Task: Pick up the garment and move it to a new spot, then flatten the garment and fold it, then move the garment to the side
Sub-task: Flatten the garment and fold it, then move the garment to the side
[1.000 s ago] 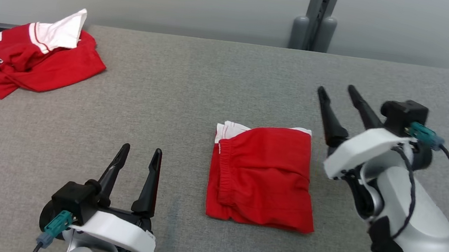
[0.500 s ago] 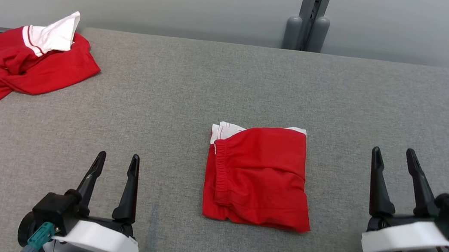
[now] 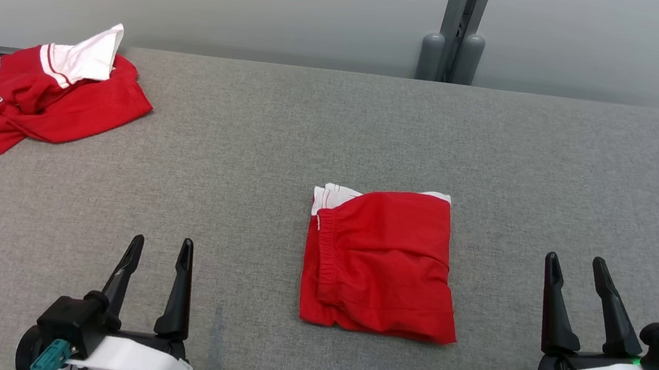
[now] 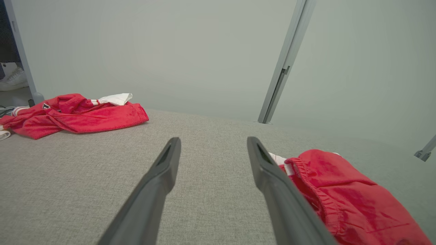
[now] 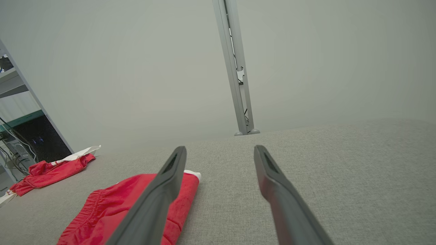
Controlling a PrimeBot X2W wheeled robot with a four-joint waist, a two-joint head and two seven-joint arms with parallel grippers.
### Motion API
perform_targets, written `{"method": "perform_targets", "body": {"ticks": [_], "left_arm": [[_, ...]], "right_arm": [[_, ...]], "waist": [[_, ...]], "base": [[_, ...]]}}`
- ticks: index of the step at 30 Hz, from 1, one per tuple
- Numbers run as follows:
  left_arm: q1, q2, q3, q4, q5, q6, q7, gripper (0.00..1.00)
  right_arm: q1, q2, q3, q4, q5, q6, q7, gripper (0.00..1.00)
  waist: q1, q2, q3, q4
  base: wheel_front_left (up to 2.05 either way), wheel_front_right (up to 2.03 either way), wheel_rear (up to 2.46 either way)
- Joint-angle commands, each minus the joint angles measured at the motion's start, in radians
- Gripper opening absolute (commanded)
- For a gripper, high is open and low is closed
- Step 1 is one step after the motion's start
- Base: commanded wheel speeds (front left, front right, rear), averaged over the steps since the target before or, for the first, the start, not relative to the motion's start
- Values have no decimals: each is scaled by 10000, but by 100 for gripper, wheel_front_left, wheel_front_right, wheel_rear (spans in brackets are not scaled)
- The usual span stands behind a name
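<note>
**A:** Where's the task item?
**B:** The folded red garment [image 3: 380, 262] lies flat on the grey tabletop [image 3: 286, 128], with white trim showing at its far edge. It's between the two sets of fingers, about level with their tips and touching neither.

**A:** And the left fingers [image 3: 179, 286]?
**B:** Spread apart with nothing between them, tips pointing away from the robot. The garment is off to their right across a strip of bare tabletop. In the left wrist view its elastic waistband shows just past the right-hand finger.

**A:** The right fingers [image 3: 552, 303]?
**B:** Also spread and empty. The garment is off to their left, with a clear gap. In the right wrist view it lies partly behind the left-hand finger.

**A:** Anything else?
**B:** A crumpled red-and-white clothes pile [image 3: 36, 92] sits far ahead and left of the left fingers, at the tabletop's far left corner, well apart from the garment. A grey post [image 3: 454, 36] stands behind the far edge.
</note>
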Motion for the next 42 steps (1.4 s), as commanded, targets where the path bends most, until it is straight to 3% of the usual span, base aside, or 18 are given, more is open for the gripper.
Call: {"method": "perform_targets", "body": {"ticks": [1, 26, 36, 42], "left_arm": [[31, 37, 31, 18, 20, -57, -21, 100], [215, 37, -158, 207, 67, -101, -21, 100], [96, 37, -352, 227, -54, -40, -19, 100], [-21, 39, -421, 254, -94, -58, -21, 100]], "right_arm": [[78, -39, -13, 15, 8, 1, -50, 100], [-101, -38, 101, 683, -100, 1, -32, 100], [-1418, -38, 149, 1582, 205, 1, 2054, 100], [-2154, -188, 420, 2261, 1345, 1, 4272, 100]], "waist": [[0, 0, -10, 10], [0, 0, -317, 111], [0, 0, -254, 350], [0, 0, -173, 604]], "base": [[0, 0, 0], [0, 0, 0], [0, 0, 0], [0, 0, 0]]}}
